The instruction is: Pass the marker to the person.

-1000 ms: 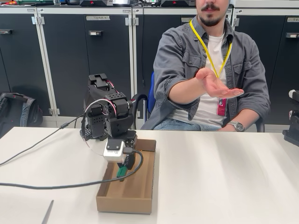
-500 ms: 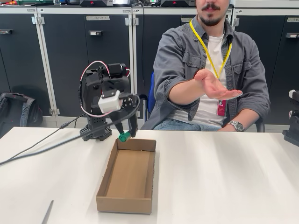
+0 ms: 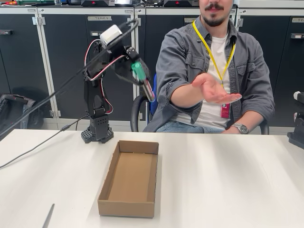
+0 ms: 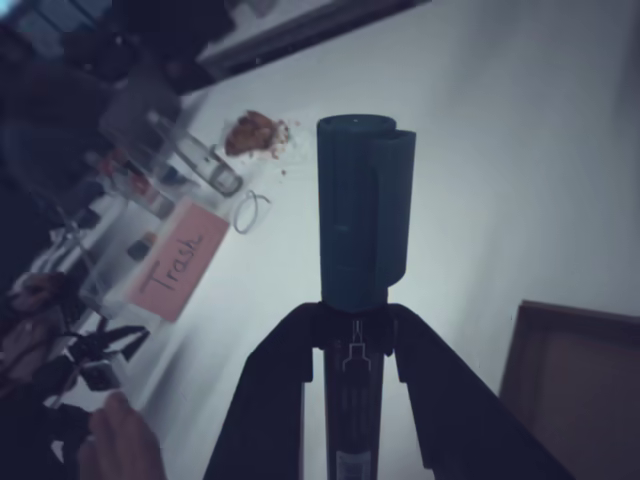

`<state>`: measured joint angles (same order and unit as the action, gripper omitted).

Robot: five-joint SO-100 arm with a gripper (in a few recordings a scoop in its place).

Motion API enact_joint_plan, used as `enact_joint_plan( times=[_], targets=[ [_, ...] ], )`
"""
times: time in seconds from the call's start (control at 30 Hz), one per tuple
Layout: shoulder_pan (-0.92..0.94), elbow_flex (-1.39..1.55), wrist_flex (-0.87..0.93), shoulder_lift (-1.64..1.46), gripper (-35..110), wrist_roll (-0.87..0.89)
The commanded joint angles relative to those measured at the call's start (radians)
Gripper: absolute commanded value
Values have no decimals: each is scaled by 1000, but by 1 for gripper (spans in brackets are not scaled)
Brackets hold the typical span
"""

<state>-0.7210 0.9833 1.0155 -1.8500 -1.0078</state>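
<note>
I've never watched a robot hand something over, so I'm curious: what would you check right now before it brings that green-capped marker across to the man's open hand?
1. Grip: the gripper is shut on the marker, jaws on the barrel below the green cap in the wrist view. Ok.
2. Marker clear of the cardboard box: raised well above it. Ok.
3. The person's hand ready: held out, palm up, open. Ok.
4. Marker at the hand: a gap remains between them in the fixed view. Not ok.
5. Path between marker and hand: nothing seen in it. Ok.
6. Grip firmness: cannot tell.
</note>
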Motion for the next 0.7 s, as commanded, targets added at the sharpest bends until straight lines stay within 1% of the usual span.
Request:
enact_joint_plan(
  times=[0.0,0.13,0.43,0.53,0.67],
  targets=[
    [-51,5,-187,-61,-5,58],
    [-81,31,-342,-67,-5,172],
    [-67,186,-563,-121,-5,474],
    [-38,114,-572,-48,-5,607],
    [-14,-63,-558,114,-5,808]
  ],
)
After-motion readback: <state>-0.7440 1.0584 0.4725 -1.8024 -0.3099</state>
